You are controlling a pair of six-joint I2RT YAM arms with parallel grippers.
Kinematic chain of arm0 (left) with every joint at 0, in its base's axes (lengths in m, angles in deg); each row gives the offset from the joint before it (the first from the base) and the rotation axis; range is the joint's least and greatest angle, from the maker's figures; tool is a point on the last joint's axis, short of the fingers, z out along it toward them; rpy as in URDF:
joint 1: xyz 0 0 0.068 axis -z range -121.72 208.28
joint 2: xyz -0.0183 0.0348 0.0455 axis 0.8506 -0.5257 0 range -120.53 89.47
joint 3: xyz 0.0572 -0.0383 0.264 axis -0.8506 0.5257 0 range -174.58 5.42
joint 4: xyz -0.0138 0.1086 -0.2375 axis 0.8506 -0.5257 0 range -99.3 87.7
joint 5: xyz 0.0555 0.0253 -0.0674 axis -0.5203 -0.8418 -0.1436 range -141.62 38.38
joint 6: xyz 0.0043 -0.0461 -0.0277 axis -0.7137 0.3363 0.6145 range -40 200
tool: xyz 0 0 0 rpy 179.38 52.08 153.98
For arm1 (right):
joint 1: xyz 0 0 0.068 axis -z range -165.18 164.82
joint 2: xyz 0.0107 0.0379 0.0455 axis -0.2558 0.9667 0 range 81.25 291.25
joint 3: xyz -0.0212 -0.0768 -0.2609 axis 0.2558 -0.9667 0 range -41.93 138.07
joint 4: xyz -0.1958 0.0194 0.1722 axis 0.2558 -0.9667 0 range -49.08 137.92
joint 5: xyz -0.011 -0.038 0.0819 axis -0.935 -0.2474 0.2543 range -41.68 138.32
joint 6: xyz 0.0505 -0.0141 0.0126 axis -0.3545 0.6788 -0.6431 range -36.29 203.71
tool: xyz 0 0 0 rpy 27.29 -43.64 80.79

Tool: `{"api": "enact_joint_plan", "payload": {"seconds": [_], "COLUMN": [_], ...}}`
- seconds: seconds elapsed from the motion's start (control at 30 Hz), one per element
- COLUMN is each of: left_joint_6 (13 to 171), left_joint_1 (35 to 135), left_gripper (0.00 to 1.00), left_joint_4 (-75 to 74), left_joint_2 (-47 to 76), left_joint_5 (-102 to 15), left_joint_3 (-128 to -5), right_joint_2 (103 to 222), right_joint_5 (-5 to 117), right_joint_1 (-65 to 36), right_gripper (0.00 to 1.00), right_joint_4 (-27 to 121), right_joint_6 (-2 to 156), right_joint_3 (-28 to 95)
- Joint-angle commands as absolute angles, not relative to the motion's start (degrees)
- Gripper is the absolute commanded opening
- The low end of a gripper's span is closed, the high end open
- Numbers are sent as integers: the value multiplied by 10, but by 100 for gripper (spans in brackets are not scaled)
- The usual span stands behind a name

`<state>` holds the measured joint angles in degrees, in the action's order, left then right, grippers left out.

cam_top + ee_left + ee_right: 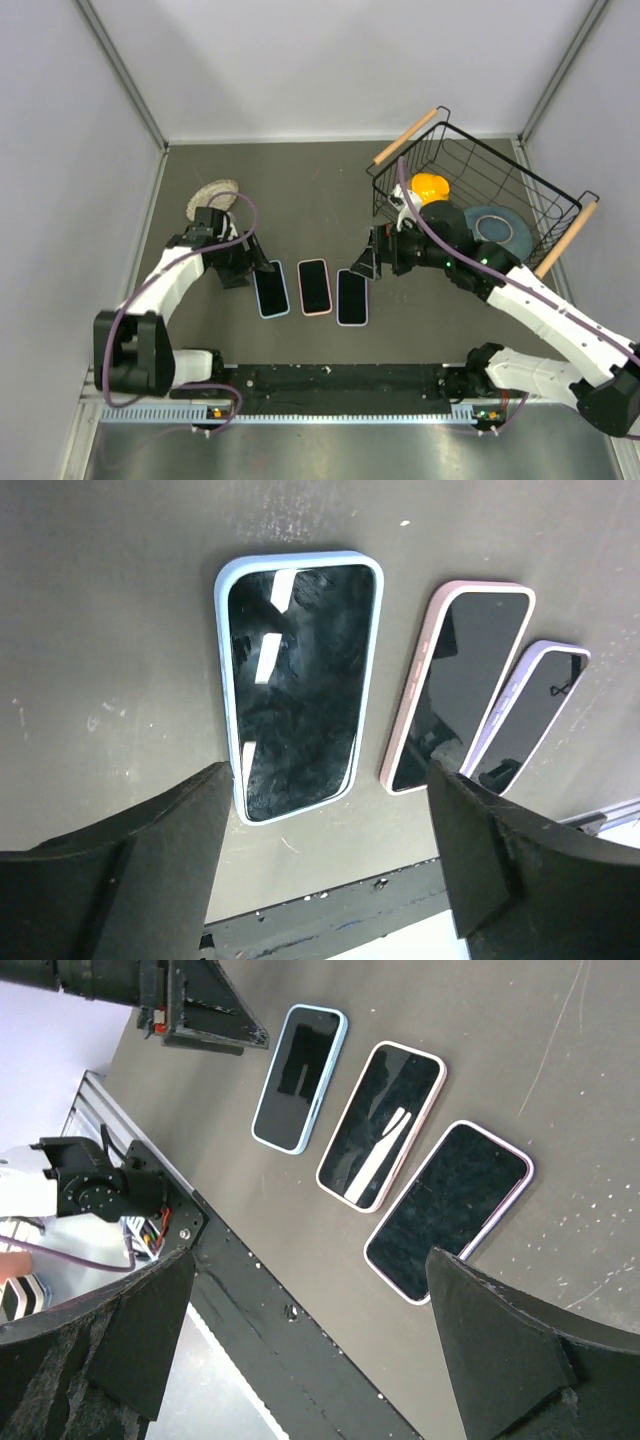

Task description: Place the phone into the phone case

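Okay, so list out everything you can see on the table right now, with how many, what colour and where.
Blue-cased phone: one, blue rim, left of the row at mid-table.
Pink-cased phone: one, pink rim, middle of the row.
Lilac-cased phone: one, lilac rim, right of the row.
Wire basket: one, black with wooden handles, far right corner.
Orange object: one, inside the basket; what it is, I cannot tell.
Round dish: one, blue-grey, inside the basket.
Pale round item: one, off-white, far left, behind the left arm.
Table: one, dark grey.
Left gripper: one, black, open, beside the blue-cased phone.
Right gripper: one, black, open, at the lilac-cased phone's far end.
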<state>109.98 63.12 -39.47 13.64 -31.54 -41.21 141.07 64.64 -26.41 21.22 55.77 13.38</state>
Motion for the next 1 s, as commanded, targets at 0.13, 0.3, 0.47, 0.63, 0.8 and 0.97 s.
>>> {"api": "enact_joint_plan", "payload": {"seconds": [0.13,0.3,0.47,0.63,0.8,0.97], "left_joint_6": [1101,1063,1050,1079,1108,1116], "left_joint_1": [631,637,638,638,638,638], "left_gripper": [99,99,99,99,99,99], "left_joint_4": [-377,-361,-297,-221,-175,-171], "left_joint_2": [259,349,448,504,545,551], "left_joint_5": [-284,-217,-121,-43,-28,-29], "left_joint_3": [-407,-441,-432,-395,-369,-372], "right_joint_2": [1353,1336,1311,1287,1260,1246], "right_joint_5": [599,584,534,524,537,545], "right_joint_1": [-268,-268,-268,-267,-268,-267], "right_gripper": [99,99,99,99,99,99], "right_joint_4": [194,197,200,222,254,269], "right_joint_6": [517,471,457,457,447,444], "right_joint_3": [141,138,141,132,99,76]}}
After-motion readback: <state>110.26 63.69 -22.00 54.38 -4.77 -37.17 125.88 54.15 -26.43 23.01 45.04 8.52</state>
